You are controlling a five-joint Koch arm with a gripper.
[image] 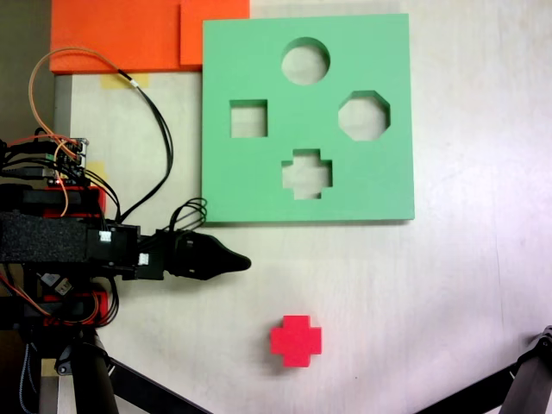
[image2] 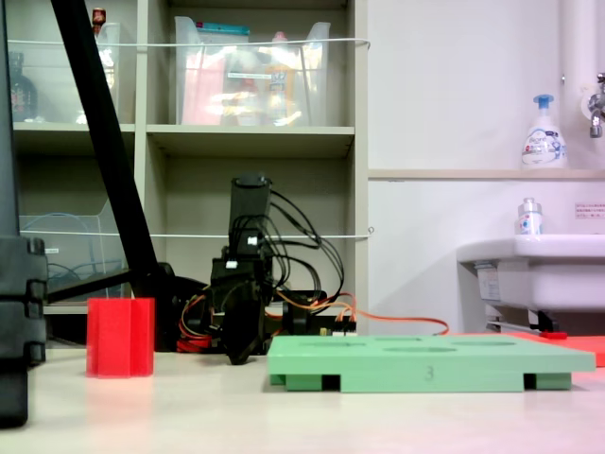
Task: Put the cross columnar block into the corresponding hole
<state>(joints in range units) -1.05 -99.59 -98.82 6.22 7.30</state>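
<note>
The red cross columnar block (image: 296,340) stands upright on the white table, well below the green foam board (image: 259,60) in a fixed view; the other fixed view has the block (image2: 120,337) at the left and the board (image2: 430,364) at the right. The plus-shaped hole (image: 307,172) lies in the board's lower middle, nothing in it. My gripper (image: 246,261) reaches in from the left, pointing right, between board and block and touching neither. Its jaws look pressed together with nothing held. Head-on, the gripper (image2: 240,348) hangs low over the table.
The board also has a round hole (image: 305,60), a square hole (image: 248,119) and an octagonal hole (image: 364,115). Orange foam sheets (image: 112,34) lie at the top left. Cables (image: 155,112) loop by the arm's base. Black tripod legs (image: 95,379) cross the bottom corners.
</note>
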